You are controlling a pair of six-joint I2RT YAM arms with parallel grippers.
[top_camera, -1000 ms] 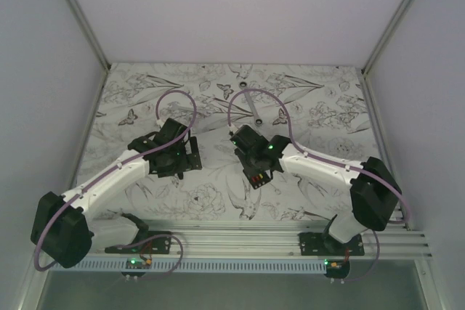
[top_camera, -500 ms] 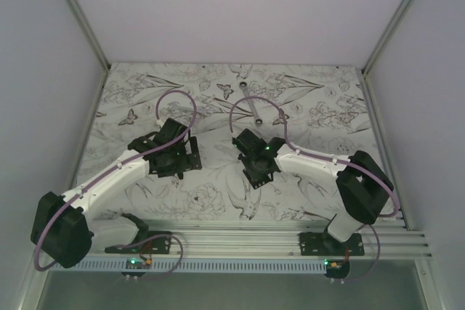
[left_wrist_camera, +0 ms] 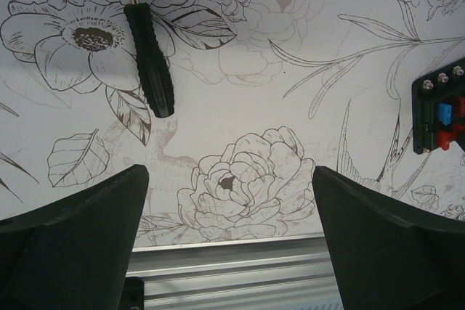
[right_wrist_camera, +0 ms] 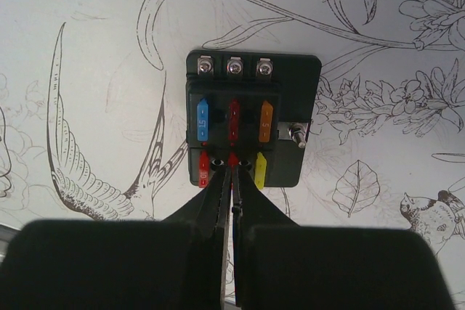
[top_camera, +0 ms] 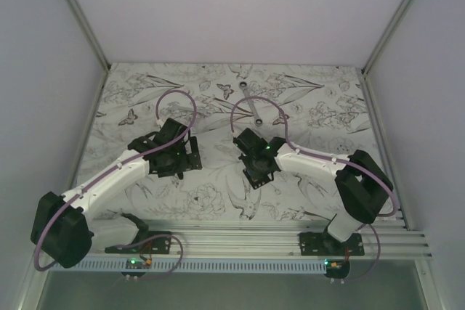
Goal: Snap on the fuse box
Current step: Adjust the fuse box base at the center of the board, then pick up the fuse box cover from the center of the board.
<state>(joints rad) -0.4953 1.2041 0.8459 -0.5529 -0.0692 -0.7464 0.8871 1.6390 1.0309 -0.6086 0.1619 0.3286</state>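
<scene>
Left gripper (left_wrist_camera: 229,201): jaws spread, empty; slim black-handled screwdriver (left_wrist_camera: 150,59) upper left of its view. Right gripper (right_wrist_camera: 232,179): within last second lowered over small black plastic fuse box (right_wrist_camera: 251,117), hiding it overhead; jaws clenched on nothing, tips at box's lower edge, frame centre. You seem poised to press.

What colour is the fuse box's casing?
The fuse box casing is black, clearest in the right wrist view.
</scene>
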